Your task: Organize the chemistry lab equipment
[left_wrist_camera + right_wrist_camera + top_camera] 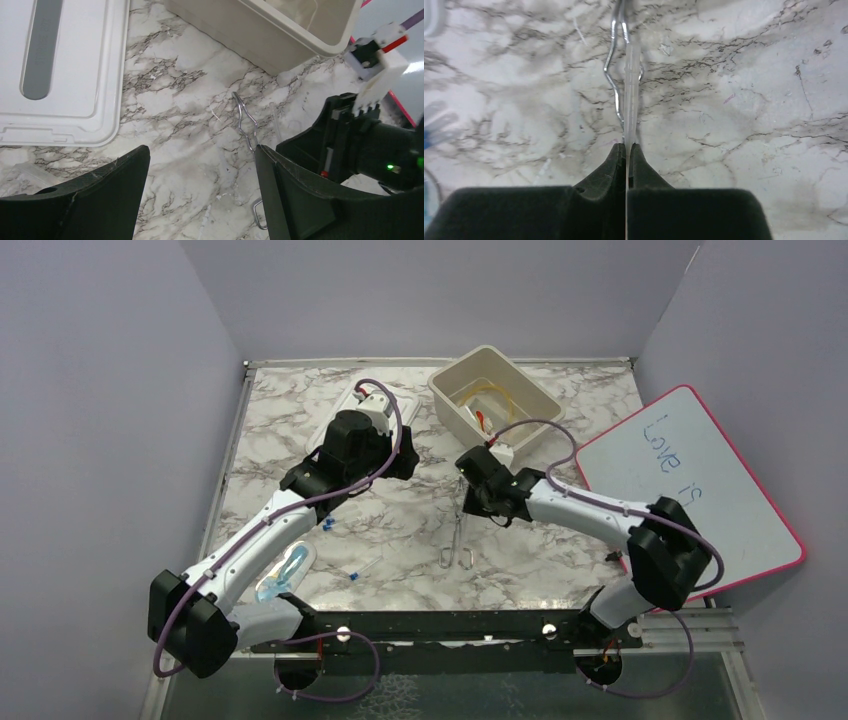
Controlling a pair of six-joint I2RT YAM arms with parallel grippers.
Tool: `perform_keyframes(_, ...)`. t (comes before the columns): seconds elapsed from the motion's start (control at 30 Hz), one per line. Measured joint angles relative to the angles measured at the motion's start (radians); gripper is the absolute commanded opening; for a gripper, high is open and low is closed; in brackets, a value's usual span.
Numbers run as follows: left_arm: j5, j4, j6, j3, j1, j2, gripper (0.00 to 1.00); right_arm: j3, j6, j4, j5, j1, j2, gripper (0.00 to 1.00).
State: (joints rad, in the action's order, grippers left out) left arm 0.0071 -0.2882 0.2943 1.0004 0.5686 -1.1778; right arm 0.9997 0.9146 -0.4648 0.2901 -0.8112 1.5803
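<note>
The tongs (456, 535) lie flat on the marble table (560, 425), just near of the bin (437, 388). Their long axis runs from the bin side toward the arm bases. The looped end is the one farther from the bin, and the crimped jaws point back at it.

A thin clear tube (630, 90) lies along the same line, over the tongs' kinked part, and tapers toward the right gripper (626, 147). That gripper is clenched. Its tips meet on the tube's narrow end, which runs into the seam between them. It sits low over the table, just near of the bin's front corner.

The left gripper (201, 149) is spread wide with nothing in it. It hovers to the left of the bin, between the bin and the white lid (100, 75).

The top view shows inside the bin, where there is amber tubing (492, 395) and a red-tipped dropper (483, 420). It also shows a packet (283, 575) well to the bin's near left and the whiteboard (690, 490) to its right. The tube is hard to make out there. The right wrist view shows it plainly, and the left wrist view shows it as a faint streak beside the tongs.
</note>
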Motion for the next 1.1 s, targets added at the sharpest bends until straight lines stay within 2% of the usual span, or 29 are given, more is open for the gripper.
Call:
perform_keyframes(0.23, 0.000, 0.000, 0.000, -0.002, 0.000, 0.002, 0.80, -0.012, -0.063, 0.047, 0.007, 0.002, -0.172, 0.01)
perform_keyframes(0.4, -0.009, 0.002, 0.001, -0.008, 0.000, 0.015, 0.80, 0.002, -0.238, 0.098, 0.000, 0.002, -0.258, 0.01)
perform_keyframes(0.57, -0.066, 0.002, 0.012, -0.034, -0.003, 0.054, 0.80, 0.121, -0.420, 0.127, 0.011, 0.031, -0.282, 0.00)
perform_keyframes(0.7, -0.104, 0.010, 0.019, -0.051, -0.005, 0.088, 0.80, 0.220, -0.544, 0.189, 0.019, 0.106, -0.281, 0.01)
perform_keyframes(0.83, -0.125, 0.020, 0.021, -0.052, -0.005, 0.099, 0.80, 0.291, -0.621, 0.253, -0.005, 0.239, -0.254, 0.01)
perform_keyframes(1.1, -0.131, 0.021, 0.023, -0.053, -0.005, 0.099, 0.80, 0.403, -0.772, 0.373, -0.172, 0.459, -0.053, 0.00)
